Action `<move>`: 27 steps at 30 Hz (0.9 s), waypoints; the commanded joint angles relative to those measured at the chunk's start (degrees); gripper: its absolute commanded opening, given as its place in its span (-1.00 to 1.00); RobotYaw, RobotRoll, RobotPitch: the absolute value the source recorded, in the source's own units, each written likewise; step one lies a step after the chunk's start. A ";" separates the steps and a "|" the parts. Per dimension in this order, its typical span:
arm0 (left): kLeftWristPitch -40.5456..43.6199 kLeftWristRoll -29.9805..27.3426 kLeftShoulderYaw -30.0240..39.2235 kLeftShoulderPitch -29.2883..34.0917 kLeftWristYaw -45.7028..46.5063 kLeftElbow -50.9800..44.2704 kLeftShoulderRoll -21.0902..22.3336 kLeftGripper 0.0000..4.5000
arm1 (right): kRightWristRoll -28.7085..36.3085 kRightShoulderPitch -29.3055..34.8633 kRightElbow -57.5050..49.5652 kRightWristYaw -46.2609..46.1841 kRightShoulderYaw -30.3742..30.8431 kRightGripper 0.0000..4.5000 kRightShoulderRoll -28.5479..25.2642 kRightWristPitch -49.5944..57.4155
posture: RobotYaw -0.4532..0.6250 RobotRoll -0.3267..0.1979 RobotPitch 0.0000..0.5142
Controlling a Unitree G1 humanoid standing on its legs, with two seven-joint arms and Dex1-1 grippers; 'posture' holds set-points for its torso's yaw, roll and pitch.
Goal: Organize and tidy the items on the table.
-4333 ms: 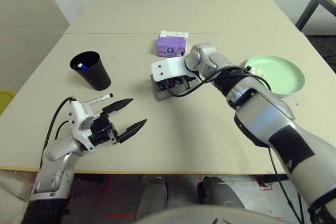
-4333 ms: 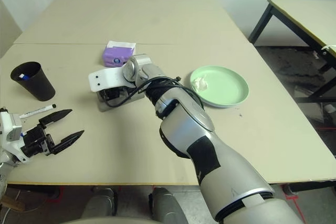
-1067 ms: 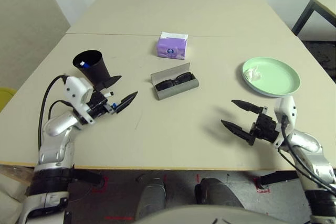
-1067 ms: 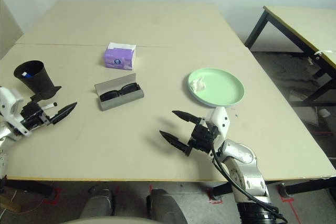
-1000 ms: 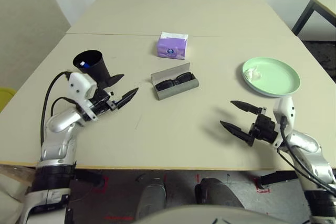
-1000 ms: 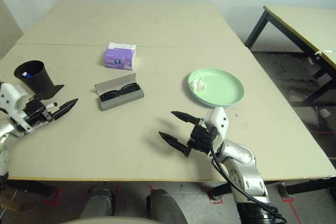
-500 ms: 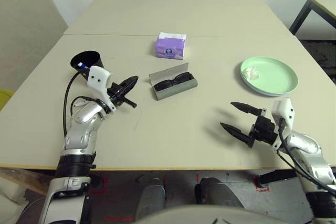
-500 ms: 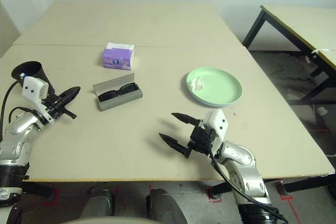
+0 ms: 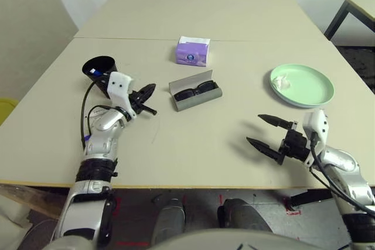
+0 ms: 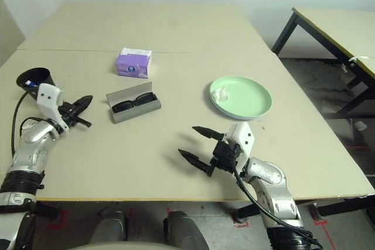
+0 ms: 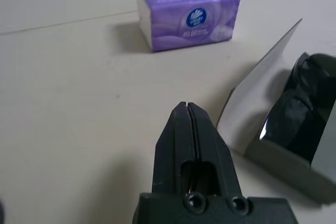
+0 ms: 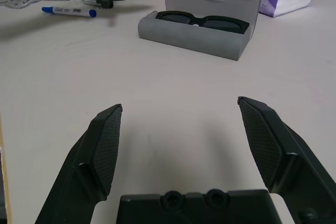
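Observation:
My left gripper (image 9: 149, 89) hovers low over the table (image 9: 193, 144), left of the glasses case, its fingers (image 11: 187, 129) shut with nothing between them. A white marker with a blue cap (image 9: 145, 110) lies on the table just beside it, on my side. The grey glasses case (image 9: 199, 100) stands open with the black sunglasses (image 9: 193, 92) inside. A blue-capped marker (image 9: 94, 72) sticks out of a black cup (image 9: 98, 64). The crumpled tissue (image 9: 284, 81) lies on the pale green plate (image 9: 310, 89). My right gripper (image 9: 255, 129) is open near the front right.
A purple tissue box (image 9: 192, 51) stands behind the case, just in front of the table's seam. A dark-legged second table (image 10: 334, 21) is off to the right. Bare tabletop stretches between the case and my right gripper.
My left gripper has shut and swung right toward the case. Earlier, my right arm drew back from the case to the front right.

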 commanded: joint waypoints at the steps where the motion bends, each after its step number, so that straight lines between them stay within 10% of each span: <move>1: -1.12 1.03 -0.40 -1.22 0.66 2.51 -0.39 -0.99 | -0.07 0.94 -0.96 -0.36 0.01 1.00 -0.71 -0.16 | -0.38 0.25 -0.74; 27: -4.85 1.14 -4.72 -2.63 -8.28 4.48 -2.15 -0.99 | 3.07 0.55 -2.00 -7.64 -2.21 1.00 1.45 3.40 | -0.40 0.25 -0.72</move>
